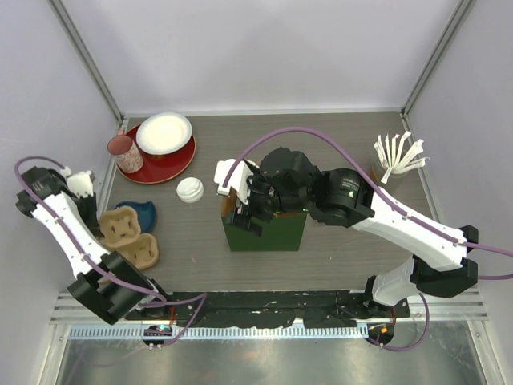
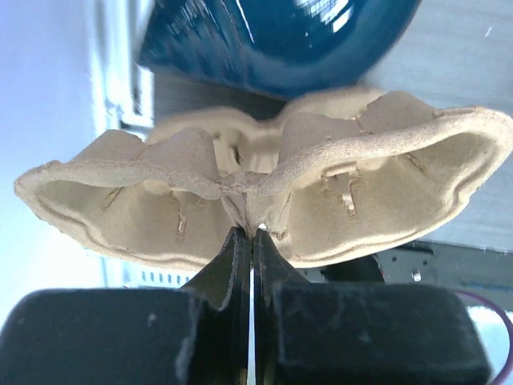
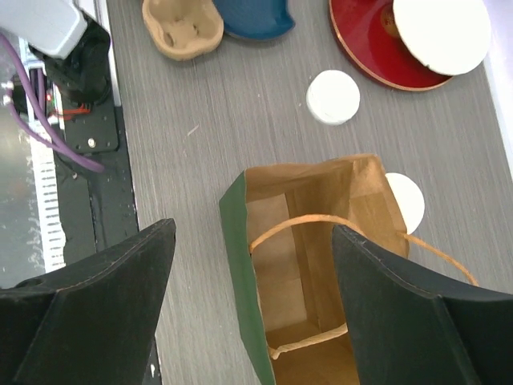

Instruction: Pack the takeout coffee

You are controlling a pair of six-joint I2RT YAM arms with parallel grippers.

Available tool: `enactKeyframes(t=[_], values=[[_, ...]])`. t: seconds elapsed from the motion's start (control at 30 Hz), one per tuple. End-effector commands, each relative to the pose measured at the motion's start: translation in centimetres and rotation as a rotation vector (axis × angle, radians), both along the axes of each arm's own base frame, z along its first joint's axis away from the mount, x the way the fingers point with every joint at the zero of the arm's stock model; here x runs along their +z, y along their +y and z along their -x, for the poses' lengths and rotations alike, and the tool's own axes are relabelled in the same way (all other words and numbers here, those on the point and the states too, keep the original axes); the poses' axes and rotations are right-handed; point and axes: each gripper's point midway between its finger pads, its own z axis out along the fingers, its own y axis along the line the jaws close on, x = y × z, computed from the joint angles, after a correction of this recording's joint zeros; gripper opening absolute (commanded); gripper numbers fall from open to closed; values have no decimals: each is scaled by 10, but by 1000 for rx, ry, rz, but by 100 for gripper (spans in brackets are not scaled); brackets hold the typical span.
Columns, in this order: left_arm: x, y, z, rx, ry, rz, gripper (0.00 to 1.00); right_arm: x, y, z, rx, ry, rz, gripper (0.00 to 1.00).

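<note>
A round white lid (image 1: 191, 190) lies on the table left of the green paper bag (image 1: 264, 231); no cup body shows under it. It also shows in the right wrist view (image 3: 333, 97). A second white lid (image 3: 406, 200) peeks out behind the bag's far edge. My left gripper (image 2: 250, 233) is shut on the middle ridge of a tan cardboard cup carrier (image 2: 361, 184), which shows at the left in the top view (image 1: 128, 237). My right gripper (image 3: 254, 228) is open over the bag's open mouth (image 3: 313, 241), holding nothing. The bag's inside looks empty.
A blue dish (image 1: 143, 212) lies just behind the carrier. A red plate (image 1: 172, 164) at the back left holds a white dish (image 1: 163, 132) and a pink cup (image 1: 124, 152). A holder of white utensils (image 1: 397, 156) stands at the back right.
</note>
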Motion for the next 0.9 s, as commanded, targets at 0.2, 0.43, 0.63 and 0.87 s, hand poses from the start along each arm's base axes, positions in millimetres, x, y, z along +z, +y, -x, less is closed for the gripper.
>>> enactKeyframes(t=[0.2, 0.43, 0.63, 0.87], values=[[109, -53, -59, -157, -260, -60, 0, 117, 0, -22, -209, -38, -371, 83], [199, -119, -106, -263, -524, -40, 0, 155, -15, -71, -537, -44, -520, 79], [215, -164, -119, -319, -624, 25, 0, 155, 29, -95, -573, 56, -601, 74], [228, -180, -121, -349, -695, 62, 0, 138, 66, -122, -608, -11, -598, 72]])
